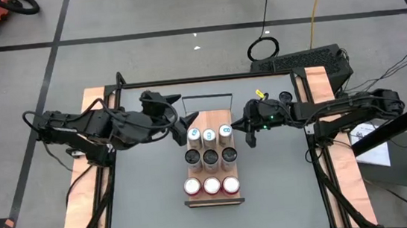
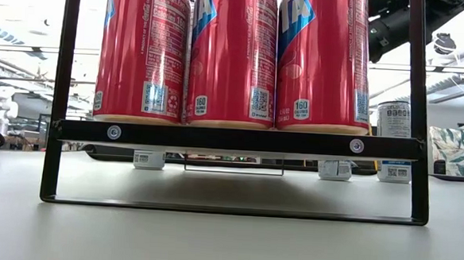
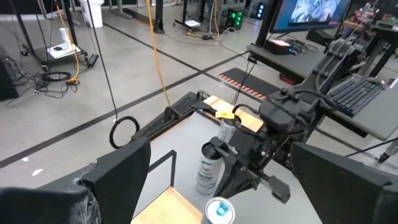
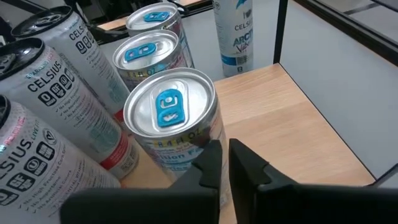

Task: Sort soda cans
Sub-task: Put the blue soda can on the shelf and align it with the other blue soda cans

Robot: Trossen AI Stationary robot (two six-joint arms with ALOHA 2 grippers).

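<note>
Filling the rack (image 1: 213, 200), nine cans (image 1: 210, 158) stand in colour rows; others wait behind it. The right gripper (image 1: 251, 135), beside it, is closed and empty; the left gripper (image 1: 183, 123) gapes.

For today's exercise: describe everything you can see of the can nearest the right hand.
The slim can stands upright on the wooden tray, last in a row of three like it. Its pale metal top carries a blue pull tab; its printed side is partly hidden. The right hand is shut just beside it, without gripping it.
</note>
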